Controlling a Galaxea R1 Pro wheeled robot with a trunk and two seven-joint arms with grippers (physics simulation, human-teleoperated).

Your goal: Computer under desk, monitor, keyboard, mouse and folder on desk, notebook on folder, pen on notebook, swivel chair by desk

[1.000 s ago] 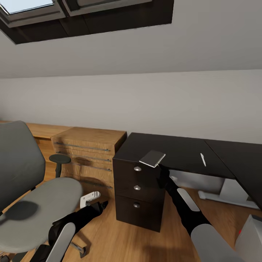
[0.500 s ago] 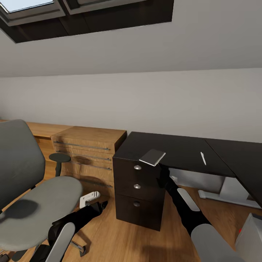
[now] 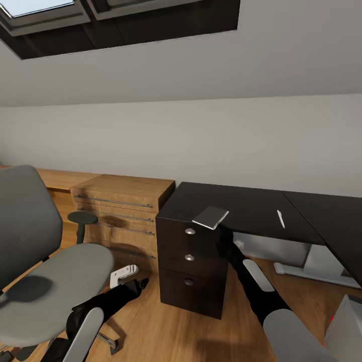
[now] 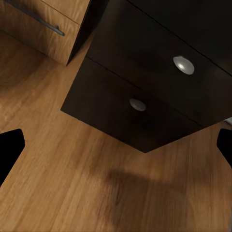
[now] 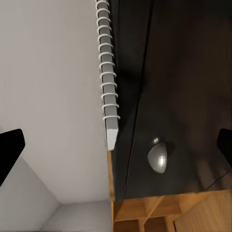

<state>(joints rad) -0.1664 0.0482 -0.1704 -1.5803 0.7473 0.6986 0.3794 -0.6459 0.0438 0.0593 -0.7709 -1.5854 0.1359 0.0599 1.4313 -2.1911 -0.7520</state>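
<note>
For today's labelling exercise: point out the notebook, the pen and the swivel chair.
notebook (image 3: 210, 217), head view, middle of its grey cover.
pen (image 3: 280, 220), head view, middle of its shaft.
swivel chair (image 3: 55, 281), head view, seat cushion.

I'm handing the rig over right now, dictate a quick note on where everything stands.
Left gripper open and empty, low over the floor by the drawers.
Right gripper open, just below the notebook.
Notebook overhangs the front edge of the desk; pen lies farther along the desk.
Swivel chair stands left of the desk, seat bare.
Left: pick up the notebook, and stack notebook and pen on the folder.
</note>
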